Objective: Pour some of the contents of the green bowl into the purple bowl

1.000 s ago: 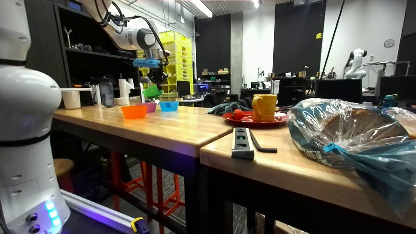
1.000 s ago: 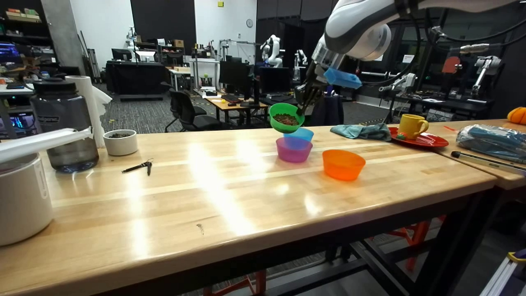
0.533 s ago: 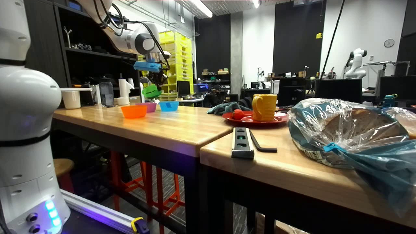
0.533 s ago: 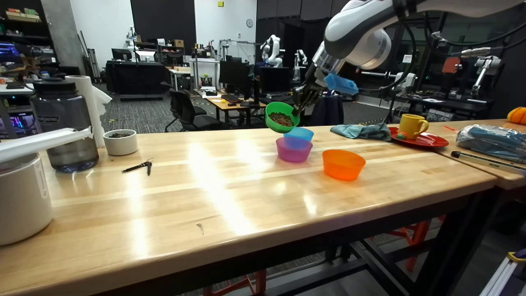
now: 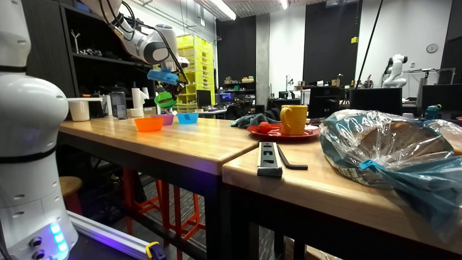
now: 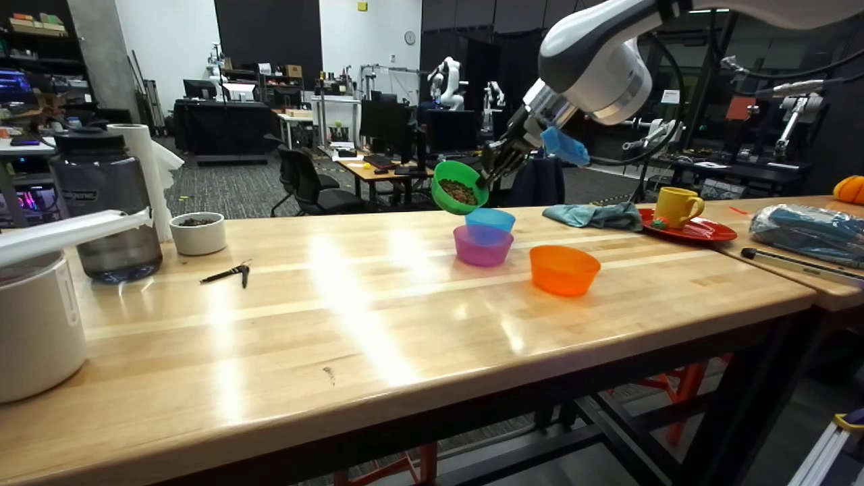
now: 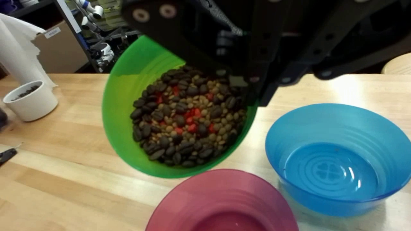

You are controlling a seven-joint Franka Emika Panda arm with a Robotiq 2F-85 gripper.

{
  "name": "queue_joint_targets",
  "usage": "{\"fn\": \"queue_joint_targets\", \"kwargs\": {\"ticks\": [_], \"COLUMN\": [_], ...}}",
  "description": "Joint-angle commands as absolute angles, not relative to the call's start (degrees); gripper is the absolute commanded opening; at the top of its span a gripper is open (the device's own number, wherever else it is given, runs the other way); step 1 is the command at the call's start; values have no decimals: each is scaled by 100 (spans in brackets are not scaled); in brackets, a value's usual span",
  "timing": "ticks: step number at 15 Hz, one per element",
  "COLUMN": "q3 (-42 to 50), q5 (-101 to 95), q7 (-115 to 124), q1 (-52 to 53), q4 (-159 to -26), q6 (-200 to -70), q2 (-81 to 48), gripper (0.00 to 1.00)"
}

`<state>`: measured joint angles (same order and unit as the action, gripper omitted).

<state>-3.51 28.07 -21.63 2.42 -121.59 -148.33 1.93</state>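
My gripper (image 6: pixel 483 177) is shut on the right side of the green bowl's rim, one finger inside and one outside. Up in the air, the green bowl (image 7: pixel 119 106) is tilted, and dark beans, tan grains and red bits lie within it. In an exterior view the mouth of the green bowl (image 6: pixel 463 171) faces the camera. Below stands the purple bowl (image 6: pixel 482 251), upright on the table. In the wrist view the purple bowl (image 7: pixel 224 184) looks pinkish, just under the green bowl's lower rim; its visible inside is bare and its lower part is cut off.
A blue bowl (image 7: pixel 334 123) stands close beside the purple one. The orange bowl (image 6: pixel 564 271) sits nearer the table's front edge. A white cup (image 6: pixel 202 241), a dark bottle (image 6: pixel 111 209) and a black tool (image 6: pixel 229 273) are to one side; a red plate (image 6: pixel 709 233) with a yellow mug (image 6: pixel 675 204) to another.
The green bowl has tipped further, so more of its contents show in an exterior view. It has also shifted slightly left with my gripper. The other bowls have stayed put.
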Motion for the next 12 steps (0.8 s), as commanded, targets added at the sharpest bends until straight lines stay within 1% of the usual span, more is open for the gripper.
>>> {"fn": "queue_joint_targets", "kwargs": {"ticks": [1, 6, 12], "q3": [-259, -224, -406], "q5": [3647, 4304, 4376], "q7": [-2946, -3698, -4040], "q1": [340, 361, 374], "q4": [-12410, -12602, -12978], "q6": [-14834, -14897, -15862], "q2": [533, 655, 720], "gripper": [1, 1, 1]}}
